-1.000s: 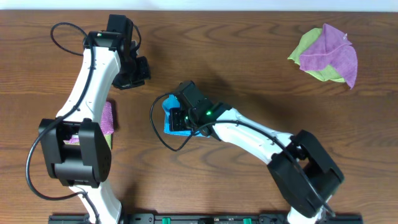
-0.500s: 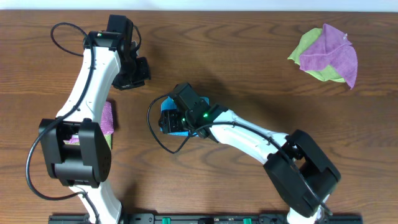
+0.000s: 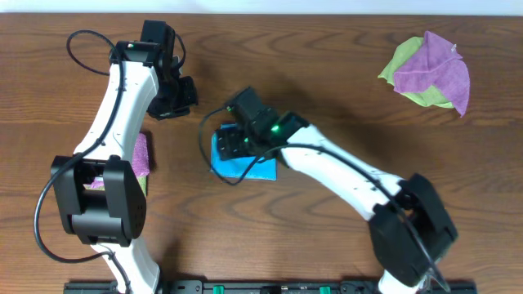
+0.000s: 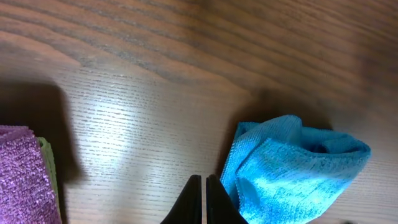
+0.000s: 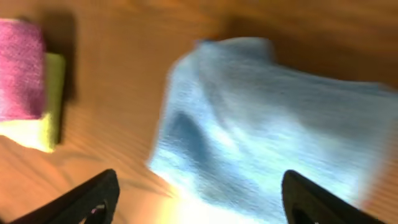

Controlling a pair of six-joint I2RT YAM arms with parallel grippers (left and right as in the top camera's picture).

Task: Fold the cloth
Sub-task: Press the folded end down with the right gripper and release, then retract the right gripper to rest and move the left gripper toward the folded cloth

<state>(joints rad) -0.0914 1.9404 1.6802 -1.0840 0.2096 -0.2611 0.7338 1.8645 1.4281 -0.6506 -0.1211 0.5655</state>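
Blue microfibre cloth [image 3: 255, 170] lies on the brown wooden table [image 3: 327, 73], left of centre, near the right arm's wrist. From overhead it is a rough rectangle. Its long axis runs left to right, with the right end dropped slightly toward the front edge. Its upper left part is hidden under the right gripper [image 3: 231, 147].

In the left wrist view the blue microfibre cloth [image 4: 292, 171] is a loosely doubled bundle. It has a rounded folded end on one side and a raised flap edge on the other; the surface is puckered, not flat.

Right gripper [image 5: 198, 186]: jaws spread wide, hanging over the cloth with nothing between them. The dark fingertips [image 5: 87, 199] sit at the two lower corners of the frame. That view is blurred, so I cannot tell whether they touch the cloth.

Left gripper [image 4: 200, 190]: fingers pressed together, empty, above bare wood just beside the cloth's edge. From overhead the left gripper [image 3: 178, 98] is up and left of the cloth.

Other items:
- A folded purple-on-green cloth stack [image 3: 141, 155] sits beside the left arm.
- A crumpled purple and green cloth pile [image 3: 429, 69] sits at the far right corner, well apart.
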